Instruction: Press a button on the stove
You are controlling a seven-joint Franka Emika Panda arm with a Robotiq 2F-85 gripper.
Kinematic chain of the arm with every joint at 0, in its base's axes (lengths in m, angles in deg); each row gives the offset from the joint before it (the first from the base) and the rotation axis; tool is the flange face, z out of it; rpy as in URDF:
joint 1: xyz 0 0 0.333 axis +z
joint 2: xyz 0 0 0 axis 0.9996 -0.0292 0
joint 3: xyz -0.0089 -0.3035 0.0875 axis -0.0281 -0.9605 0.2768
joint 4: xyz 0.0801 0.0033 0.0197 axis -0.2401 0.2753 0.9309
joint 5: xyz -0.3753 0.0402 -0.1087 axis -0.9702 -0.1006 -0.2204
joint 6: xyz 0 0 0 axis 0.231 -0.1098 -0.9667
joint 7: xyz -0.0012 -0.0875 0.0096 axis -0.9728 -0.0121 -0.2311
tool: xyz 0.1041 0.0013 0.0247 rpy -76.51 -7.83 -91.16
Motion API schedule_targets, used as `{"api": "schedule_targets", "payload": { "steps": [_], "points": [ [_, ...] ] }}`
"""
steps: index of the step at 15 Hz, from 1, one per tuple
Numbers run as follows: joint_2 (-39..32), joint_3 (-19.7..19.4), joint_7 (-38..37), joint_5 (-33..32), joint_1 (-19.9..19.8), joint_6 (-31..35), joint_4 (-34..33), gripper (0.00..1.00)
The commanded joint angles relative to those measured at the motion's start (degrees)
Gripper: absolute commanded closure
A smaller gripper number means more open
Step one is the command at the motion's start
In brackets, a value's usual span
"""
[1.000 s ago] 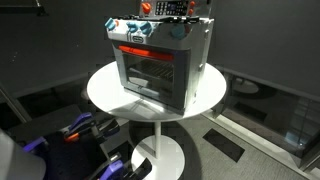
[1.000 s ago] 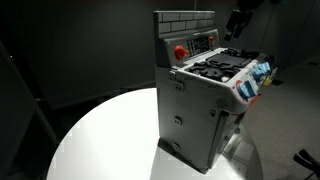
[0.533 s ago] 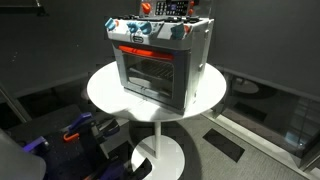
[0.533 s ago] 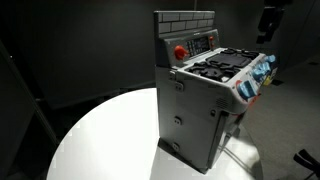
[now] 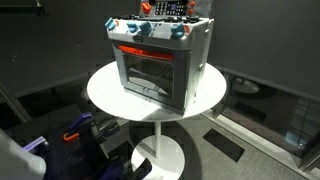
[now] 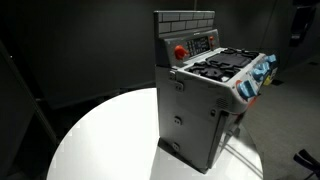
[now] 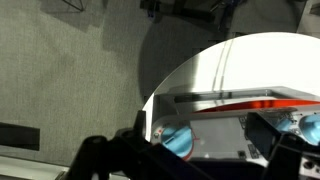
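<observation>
OK, going L to R. In both exterior views the round white desk (image 5: 100, 92) carries the stove (image 5: 160, 60) near its edge. That puts it nearer to tipping off, but you can come at it from any side. Its dark glass door (image 5: 150, 72) faces out front w/ the red handle bar (image 5: 145, 50) across it. The knobs (image 5: 140, 30) sit in a row just above.

In an exterior view from the side, the back panel (image 6: 190, 35) stands up behind the burners (image 6: 220, 68). A red button (image 6: 180, 51) sits on the face of that panel, so I think it wants a push straight in, coming over the burners. Far right in that view a dark shape (image 6: 302, 20) hangs high by the edge, well apart from the stove. It's prob your arm, but it's too dim to be sure.

In the wrist view you see bare floor (image 7: 60, 70) on the left. Your fingers (image 7: 95, 158) sit wide apart along the bottom, holding nothing. Between them shows a blue knob (image 7: 178, 140), w/ the red handle bar up to its right. So the cam looks down on the stove's front edge from above.

My guess is no press is done yet. Wide fingers make a poor poker b/c they may bump two things at once. I'd bring them narrow first so one tip hits just one button.
</observation>
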Motion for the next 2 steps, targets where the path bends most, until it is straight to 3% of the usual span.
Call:
{"api": "schedule_targets", "payload": {
  "steps": [1,2],
  "points": [
    [0.6,-0.3,-0.1,-0.2,0.3,-0.2,0.5,0.0],
    [0.9,-0.4,-0.1,-0.3,0.2,-0.2,0.9,0.0]
  ]
}}
